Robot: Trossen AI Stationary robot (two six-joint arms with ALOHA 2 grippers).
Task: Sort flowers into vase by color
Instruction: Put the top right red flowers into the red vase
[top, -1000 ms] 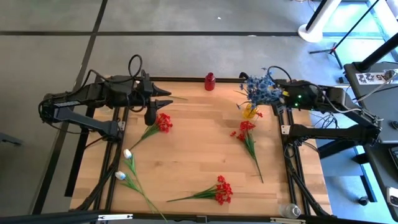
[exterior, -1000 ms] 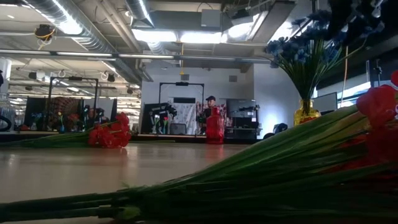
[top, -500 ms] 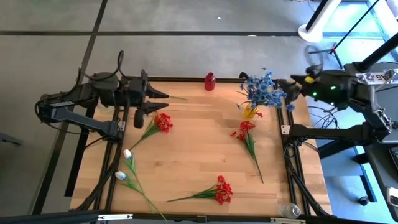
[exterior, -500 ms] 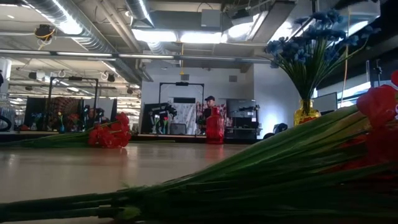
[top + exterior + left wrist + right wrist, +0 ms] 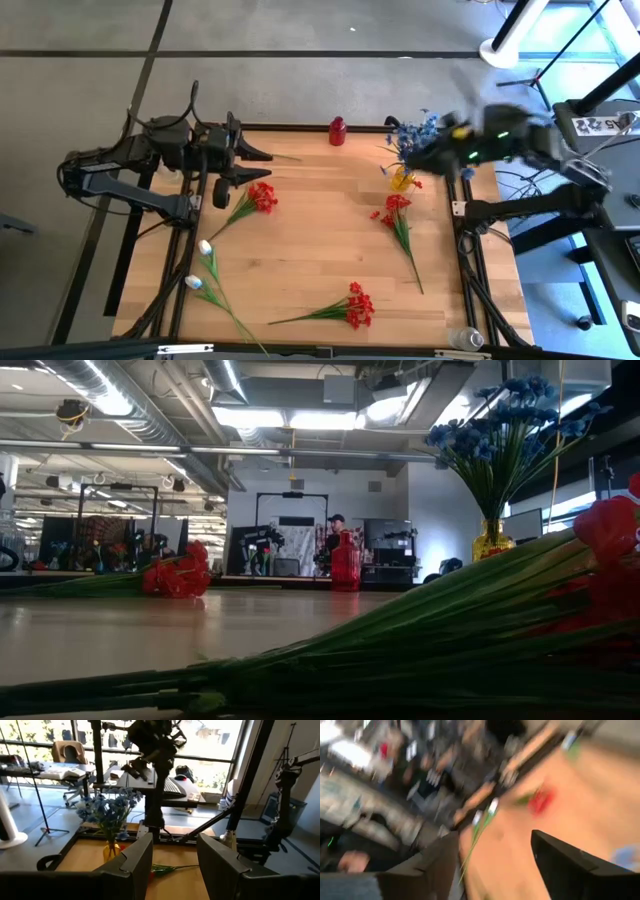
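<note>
Three red flower sprays and three white flowers are left lying on the table (image 5: 330, 250), while the blue flowers (image 5: 418, 140) are already stood in the yellow vase (image 5: 402, 180) at about two o'clock on the tabletop. A red vase (image 5: 338, 131) is set at twelve o'clock on the far edge.

The right gripper (image 5: 422, 160) is held above the yellow vase, its fingers (image 5: 565, 865) spread apart with nothing between them. The nearest loose spray to it is the red flower (image 5: 397, 210) just beside the yellow vase, at roughly six o'clock from the gripper; its stem is laid from the blossom towards five o'clock, so a grasp across the stem is judged to need the jaws turned crosswise to that line.

The left gripper (image 5: 262, 157) is parked at the ten o'clock corner, fingers (image 5: 135, 860) also apart and empty. Another red flower (image 5: 258, 197) is found just below it, stem trailing towards seven o'clock. Two of the white flowers (image 5: 205, 262) and the third red spray (image 5: 350, 305) are placed well apart from both grippers.
</note>
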